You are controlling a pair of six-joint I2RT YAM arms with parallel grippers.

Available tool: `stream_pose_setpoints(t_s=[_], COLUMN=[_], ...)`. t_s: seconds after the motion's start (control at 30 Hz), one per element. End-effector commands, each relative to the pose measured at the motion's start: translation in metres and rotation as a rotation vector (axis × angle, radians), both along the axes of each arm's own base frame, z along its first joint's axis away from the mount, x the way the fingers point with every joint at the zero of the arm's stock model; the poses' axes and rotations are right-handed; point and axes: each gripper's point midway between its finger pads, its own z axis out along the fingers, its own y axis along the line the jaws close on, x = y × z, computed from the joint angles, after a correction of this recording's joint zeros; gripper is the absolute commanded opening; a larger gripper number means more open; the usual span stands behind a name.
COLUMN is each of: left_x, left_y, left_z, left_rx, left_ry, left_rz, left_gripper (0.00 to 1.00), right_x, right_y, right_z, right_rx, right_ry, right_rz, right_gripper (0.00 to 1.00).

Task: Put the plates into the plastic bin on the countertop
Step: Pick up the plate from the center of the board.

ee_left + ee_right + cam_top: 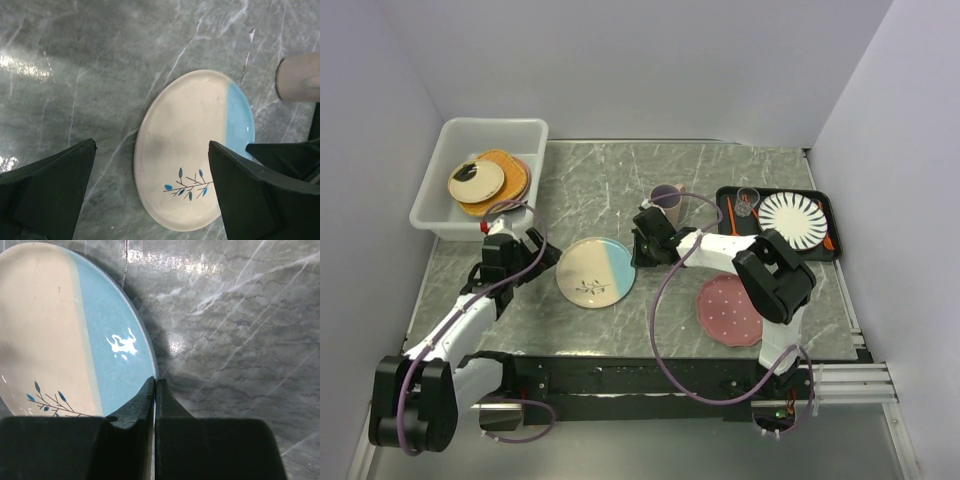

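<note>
Leverage counts: the right gripper (155, 390), clenched shut, holds the rim of the round cream-and-light-blue glazed plate (595, 271) mid-frame; the left gripper (152, 165), spread wide, should pinch only a lifted edge.

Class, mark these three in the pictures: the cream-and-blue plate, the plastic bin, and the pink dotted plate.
cream-and-blue plate (595, 272): top external view, middle of its face.
plastic bin (445, 228): top external view, near rim.
pink dotted plate (728, 310): top external view, middle of its face.

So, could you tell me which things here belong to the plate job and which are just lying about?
Job: blue-and-cream plate, pink plate, stacked plates, bin.
Lying about: striped plate, black tray, mug.
</note>
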Motion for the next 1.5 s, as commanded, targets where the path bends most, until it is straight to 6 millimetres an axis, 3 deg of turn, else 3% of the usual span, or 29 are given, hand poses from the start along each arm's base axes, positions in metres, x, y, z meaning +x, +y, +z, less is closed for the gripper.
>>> stream_pose_setpoints(t_s=[0.0,0.37,0.7,0.93,1.03,1.2,1.47], left_x=[0.002,-0.011,-0.028,-0.039,-0.038,-0.036,-0.044], left_y=[-0.01,-0.037,-0.044,-0.065,-0.079,-0.094,-0.101], left_z=[-0.001,-0.016,-0.047,-0.066,-0.058,-0.024,0.028], left_rx=[-0.038,-0.147,-0.225,-0.32,-0.377,-0.445,-0.462], left_ry=[-0.019,0.011,0.123,0.169,0.123,-0.03,-0.234], left_rz=[-0.035,-0.156,-0.128,-0.153,-0.201,-0.289,-0.381], left_gripper=[0.99,0.99,0.99,0.99,0.99,0.98,0.98], right_x=[0.0,-0.002,-0.001,-0.001,-0.002,-0.002,-0.002], right_y=[-0.031,-0.033,-0.033,-0.03,-0.028,-0.027,-0.023], right_z=[-0.009,-0.01,-0.01,-0.012,-0.013,-0.015,-0.014], right_rx=[-0.114,-0.111,-0.1,-0.091,-0.092,-0.091,-0.073], right_ry=[-0.011,-0.012,-0.01,-0.006,-0.003,0.002,0.0], right_rz=[-0.04,-0.031,-0.026,-0.014,-0.001,0.009,0.018], right_gripper=[0.0,0.0,0.0,0.0,0.0,0.0,0.0])
